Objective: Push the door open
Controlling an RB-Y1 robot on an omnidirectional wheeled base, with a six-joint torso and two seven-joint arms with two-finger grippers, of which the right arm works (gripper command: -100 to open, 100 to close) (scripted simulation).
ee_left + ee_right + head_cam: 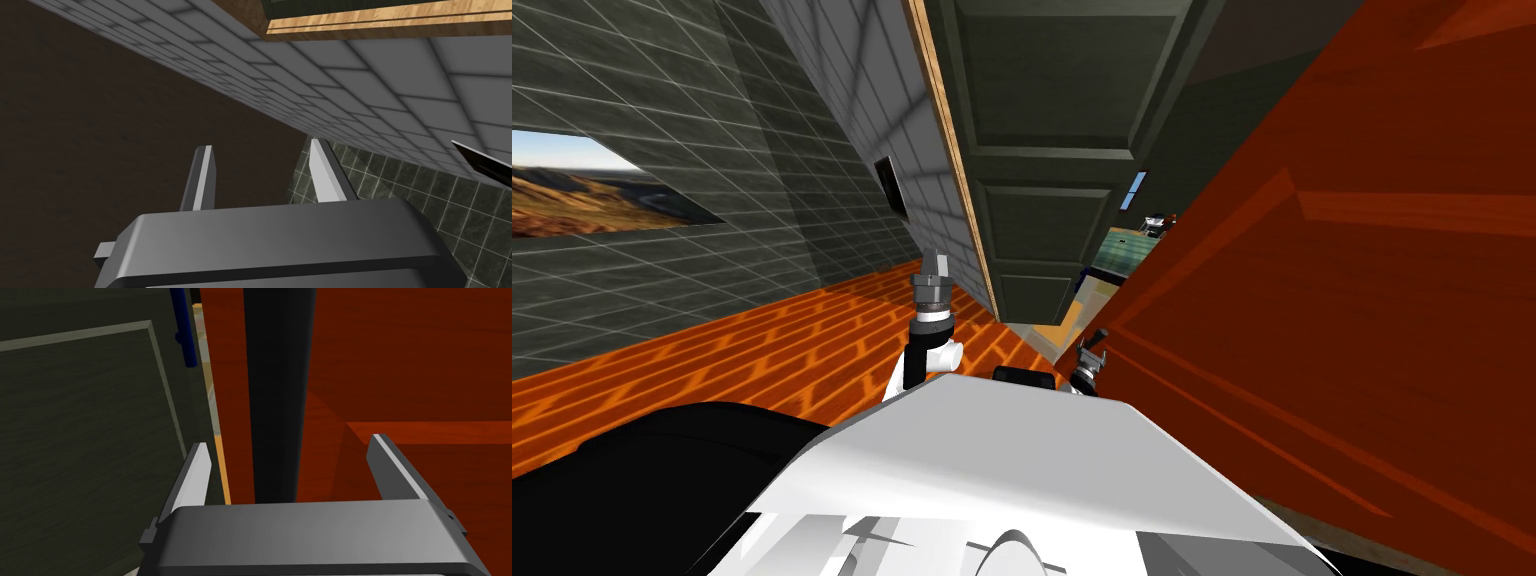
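Observation:
A dark green panelled door [1042, 150] stands ahead, with a light wooden frame strip [952, 150] along its left side. A blue handle [187, 338] shows at its edge. To the right is a large red-brown panelled leaf [1332, 250] with a black bar handle. My right gripper [1090, 355] is low at that handle. It is open [289, 441], with the black bar handle between its fingers, the green door [90, 438] on one side and the red-brown panel [410, 378] on the other. My left gripper [934, 265] is raised beside the frame and is open [261, 144] and empty.
Orange wooden floor [762, 350] spreads to the left, bounded by grey tiled walls [662, 90]. A narrow gap [1132, 250] between the green door and the red-brown leaf shows a greenish surface beyond. A small dark frame [890, 185] hangs on the wall near the door frame.

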